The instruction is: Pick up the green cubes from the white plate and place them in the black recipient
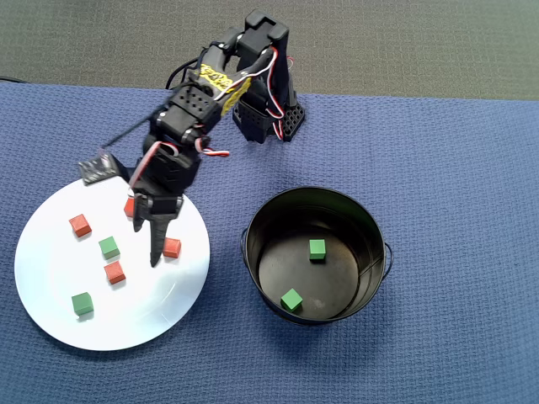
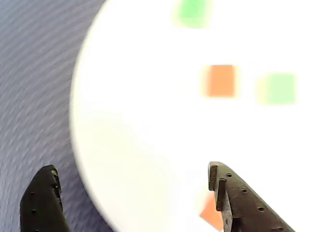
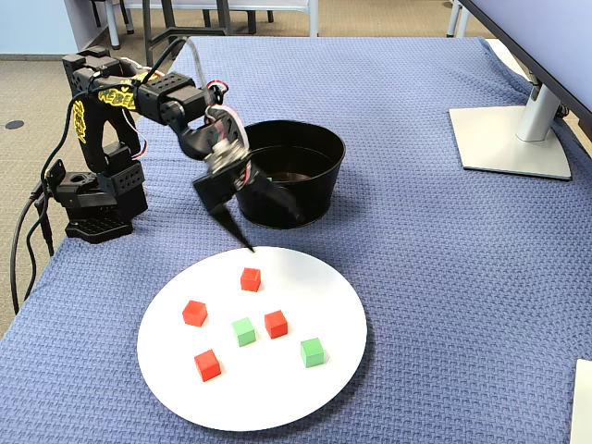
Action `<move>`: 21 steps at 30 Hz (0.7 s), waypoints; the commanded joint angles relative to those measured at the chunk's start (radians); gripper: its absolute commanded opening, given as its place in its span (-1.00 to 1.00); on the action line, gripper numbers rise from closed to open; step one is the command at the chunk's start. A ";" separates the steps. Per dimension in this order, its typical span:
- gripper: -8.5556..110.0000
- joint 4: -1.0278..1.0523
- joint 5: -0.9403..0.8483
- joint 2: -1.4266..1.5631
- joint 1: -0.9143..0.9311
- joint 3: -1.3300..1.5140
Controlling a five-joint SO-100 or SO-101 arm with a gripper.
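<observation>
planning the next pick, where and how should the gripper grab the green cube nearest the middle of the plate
Take the green cube from straight above, fingers closing on two opposite vertical side faces. It lies flat on the white plate, so only the top and sides are free. A red cube sits close beside it, apart, so choose the pair of faces that keeps both fingers clear of it. The gripper is open above the plate.

Arm bent forward and down, end effector [image 2: 130, 193] partly open, empty

Glossy black recipient [image 1: 370, 223] (metal, seemingly) on ribbed blue cloth [image 1: 455, 151].
</observation>
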 commanded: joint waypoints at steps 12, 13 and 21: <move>-0.55 0.140 0.043 -0.239 0.087 -0.258; -0.57 0.141 0.043 -0.259 0.094 -0.278; -0.64 0.118 -0.037 -0.341 0.137 -0.318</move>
